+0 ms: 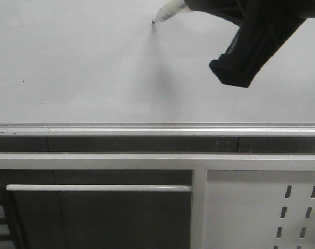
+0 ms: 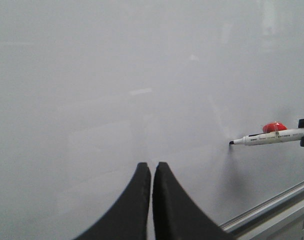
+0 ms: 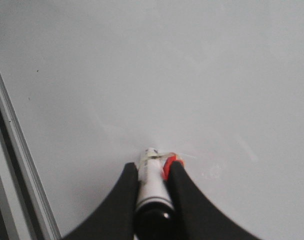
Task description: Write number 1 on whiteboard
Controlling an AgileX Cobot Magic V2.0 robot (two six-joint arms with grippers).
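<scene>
The whiteboard point(image 1: 95, 62) fills the upper part of the front view, pale grey and glossy, with a silver rail point(image 1: 157, 127) along its bottom edge. My right gripper point(image 1: 201, 6) comes in from the top right, shut on a white marker pen point(image 1: 170, 9). The pen's black tip point(image 1: 154, 22) is at the board surface. In the right wrist view the pen point(image 3: 151, 180) sits between the fingers point(image 3: 179, 185), with a red piece point(image 3: 170, 164) beside it. My left gripper point(image 2: 152, 166) is shut on nothing, close to the board point(image 2: 92, 75), with the pen point(image 2: 272, 136) off to one side. No number 1 is in view.
Below the rail run a dark gap and a white frame bar point(image 1: 95, 188). A white perforated metal panel point(image 1: 266, 207) stands at the lower right. Tiny dark specks point(image 1: 23, 81) mark the board's left part.
</scene>
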